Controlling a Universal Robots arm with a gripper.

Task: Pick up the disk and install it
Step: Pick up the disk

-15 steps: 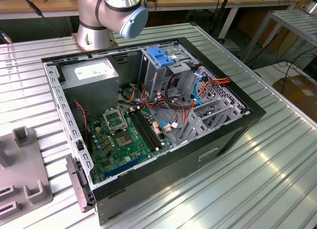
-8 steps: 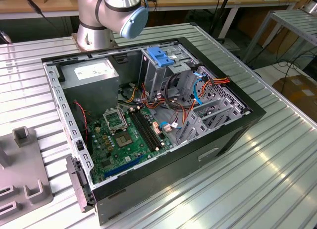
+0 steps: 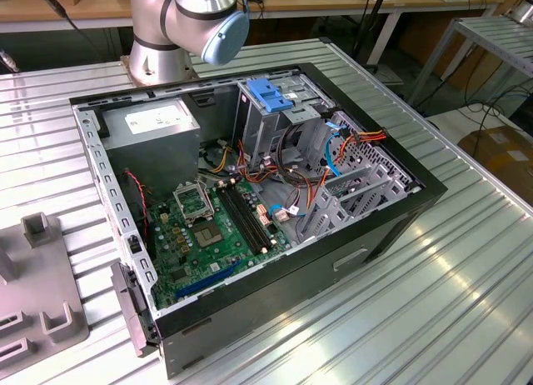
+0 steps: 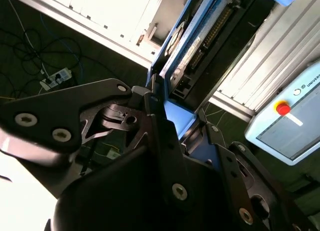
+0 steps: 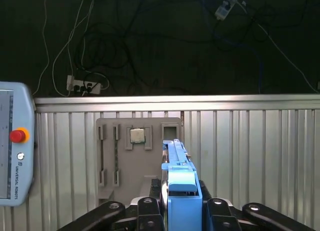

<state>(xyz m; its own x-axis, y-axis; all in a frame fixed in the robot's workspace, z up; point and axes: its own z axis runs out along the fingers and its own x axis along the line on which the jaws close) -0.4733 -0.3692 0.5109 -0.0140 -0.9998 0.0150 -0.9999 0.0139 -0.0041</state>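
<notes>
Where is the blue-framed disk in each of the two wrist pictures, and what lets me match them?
First wrist view: the disk stands edge-on in the claw, in front of the grey tray.
Second wrist view: the disk shows its broad face at a slant, reaching out from the claw.
Shared landmark: the white pad with a red button, in both wrist views.

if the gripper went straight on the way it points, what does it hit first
Probably the grey fixture plate on the ribbed table: the disk clamped in the gripper points at it in the first wrist view, and would touch first. Depth is unclear.
</notes>
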